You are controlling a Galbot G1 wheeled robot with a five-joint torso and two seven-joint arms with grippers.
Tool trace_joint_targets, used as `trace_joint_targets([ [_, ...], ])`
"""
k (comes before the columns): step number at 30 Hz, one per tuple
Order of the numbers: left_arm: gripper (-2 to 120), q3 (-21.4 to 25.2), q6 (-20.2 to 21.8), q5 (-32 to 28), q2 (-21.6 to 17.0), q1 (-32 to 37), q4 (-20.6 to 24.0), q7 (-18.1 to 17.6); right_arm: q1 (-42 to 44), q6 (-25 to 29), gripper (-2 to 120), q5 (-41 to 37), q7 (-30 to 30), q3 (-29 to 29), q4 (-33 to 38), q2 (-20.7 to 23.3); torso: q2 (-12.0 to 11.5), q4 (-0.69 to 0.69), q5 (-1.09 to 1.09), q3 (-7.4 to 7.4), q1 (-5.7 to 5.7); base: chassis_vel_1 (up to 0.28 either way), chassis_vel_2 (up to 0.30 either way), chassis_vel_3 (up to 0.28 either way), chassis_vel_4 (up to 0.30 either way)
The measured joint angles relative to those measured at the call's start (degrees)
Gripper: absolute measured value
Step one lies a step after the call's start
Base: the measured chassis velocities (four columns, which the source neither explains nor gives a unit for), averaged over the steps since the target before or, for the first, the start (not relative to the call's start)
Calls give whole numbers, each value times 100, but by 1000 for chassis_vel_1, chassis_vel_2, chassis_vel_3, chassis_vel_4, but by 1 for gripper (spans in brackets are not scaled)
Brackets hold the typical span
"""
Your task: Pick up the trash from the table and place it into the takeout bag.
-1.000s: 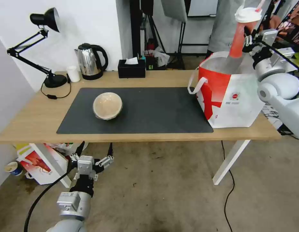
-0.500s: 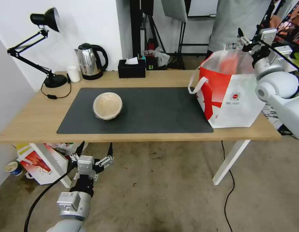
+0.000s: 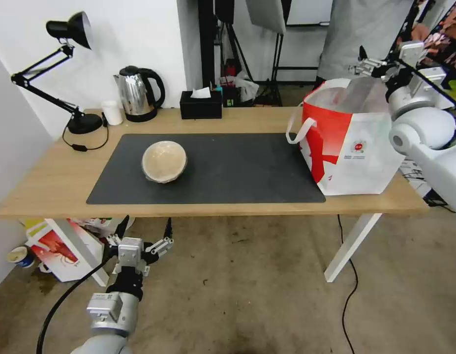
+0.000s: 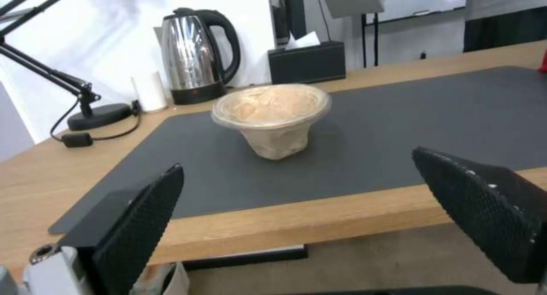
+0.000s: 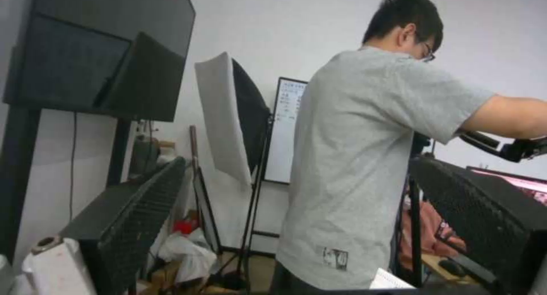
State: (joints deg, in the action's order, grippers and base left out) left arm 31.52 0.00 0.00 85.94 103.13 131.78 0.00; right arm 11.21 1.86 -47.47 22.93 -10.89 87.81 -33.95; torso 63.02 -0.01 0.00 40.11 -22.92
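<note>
Right end effector [image 3: 366, 63] spread wide, empty, above takeout bag [image 3: 355, 142].

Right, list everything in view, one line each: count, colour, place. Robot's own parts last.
tan bowl: one, tan, on the grey mat, left of centre
takeout bag: one, white with red panels, right end of the table
table: one, light wood on white legs, centre of the head view
mat: one, dark grey, on the table
kettle: one, steel and black, back of the table
tissue box: one, black, right of the kettle
small cup: one, white, left of the kettle
desk lamp: one, black, back left corner
box: one, white and red, on the floor under the table's left end
left gripper: open, below the table's front edge
right gripper: open, above the takeout bag
</note>
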Motion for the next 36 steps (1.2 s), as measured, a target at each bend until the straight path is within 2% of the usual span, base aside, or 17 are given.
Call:
trace_joint_targets([
  [7,100,0,0,0,0,0,0,0,25,197,100,-864,31,-92,807,-2,0,2,-1,0,0,0,0,0,0],
  [14,100,0,0,0,0,0,0,0,-82,-10,100,-1497,234,-321,1797,-39,0,1,-2,0,0,0,0,0,0],
  [23,100,0,0,0,0,0,0,0,-106,-40,100,-1642,234,-458,2339,-102,0,1,0,0,0,0,0,0,0],
  [36,100,0,0,0,0,0,0,0,176,2,100,-1835,-155,-657,2915,-79,0,0,-1,-1,0,0,0,0,0],
])
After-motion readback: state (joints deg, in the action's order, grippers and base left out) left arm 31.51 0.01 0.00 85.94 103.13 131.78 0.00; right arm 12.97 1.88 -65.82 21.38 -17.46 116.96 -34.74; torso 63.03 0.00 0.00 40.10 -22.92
